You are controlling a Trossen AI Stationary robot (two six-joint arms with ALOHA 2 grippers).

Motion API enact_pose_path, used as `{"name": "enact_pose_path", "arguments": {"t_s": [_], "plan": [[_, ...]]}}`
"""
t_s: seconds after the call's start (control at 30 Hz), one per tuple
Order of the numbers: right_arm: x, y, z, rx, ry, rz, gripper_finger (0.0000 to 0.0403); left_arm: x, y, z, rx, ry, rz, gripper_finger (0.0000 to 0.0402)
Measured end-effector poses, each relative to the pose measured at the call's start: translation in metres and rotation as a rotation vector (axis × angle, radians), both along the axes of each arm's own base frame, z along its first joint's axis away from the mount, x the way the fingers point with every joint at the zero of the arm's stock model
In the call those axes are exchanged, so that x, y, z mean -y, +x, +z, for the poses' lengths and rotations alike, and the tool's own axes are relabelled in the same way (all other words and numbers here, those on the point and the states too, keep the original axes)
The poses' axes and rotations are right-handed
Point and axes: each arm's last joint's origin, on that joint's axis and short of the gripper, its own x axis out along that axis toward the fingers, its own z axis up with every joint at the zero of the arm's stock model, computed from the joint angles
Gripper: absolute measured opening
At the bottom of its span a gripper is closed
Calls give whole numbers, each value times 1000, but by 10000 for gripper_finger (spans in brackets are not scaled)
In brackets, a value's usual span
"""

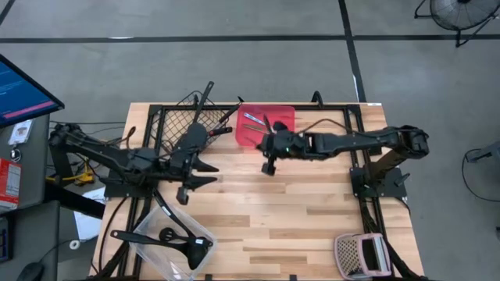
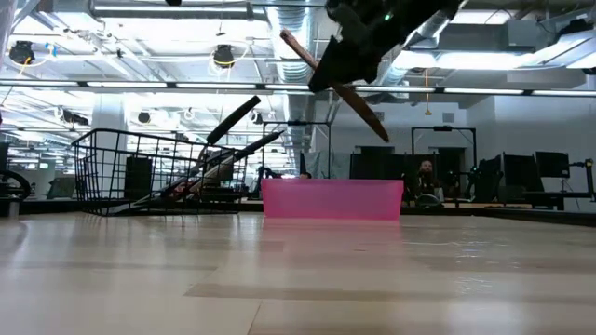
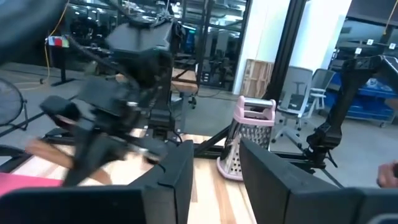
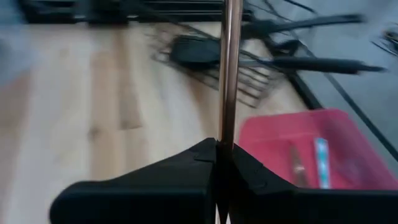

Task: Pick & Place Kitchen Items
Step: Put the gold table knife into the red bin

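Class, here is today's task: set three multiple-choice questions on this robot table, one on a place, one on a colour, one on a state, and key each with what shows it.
1. Where is the grater?
A. in the basket
B. at the table's corner on the right arm's side
C. in the tray

2. What colour is the tray?
A. red
B. blue
C. white

3. What is the right hand doing?
A. hanging open
B. resting on the table
C. gripping a copper stick

Key:
1 B, the high view shows it standing alone there.
2 A, it shows red from above.
3 C, its wrist view shows the fingers clamped on the stick.
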Motion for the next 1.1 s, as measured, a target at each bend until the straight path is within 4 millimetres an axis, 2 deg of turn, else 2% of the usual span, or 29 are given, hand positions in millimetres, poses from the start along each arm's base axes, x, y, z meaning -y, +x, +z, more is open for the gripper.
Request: {"name": "enact_pose_path", "arguments": {"t_s": [0.37, 0.5, 0.67, 0.93, 1.1], "plan": [[80, -11, 2, 30, -17, -227, 5, 0, -1, 1, 3, -1, 0, 102], [103, -15, -2, 22, -24, -292, 5, 0, -1, 1, 4, 6, 0, 102], [119, -13, -19, -35, -5, -296, 5, 0, -1, 1, 4, 24, 2, 102], [135, -1, -61, -142, 5, -317, 5, 0, -1, 1, 4, 24, 3, 102], [148, 5, -76, -187, 26, -333, 5, 0, -1, 1, 4, 24, 3, 102]]}}
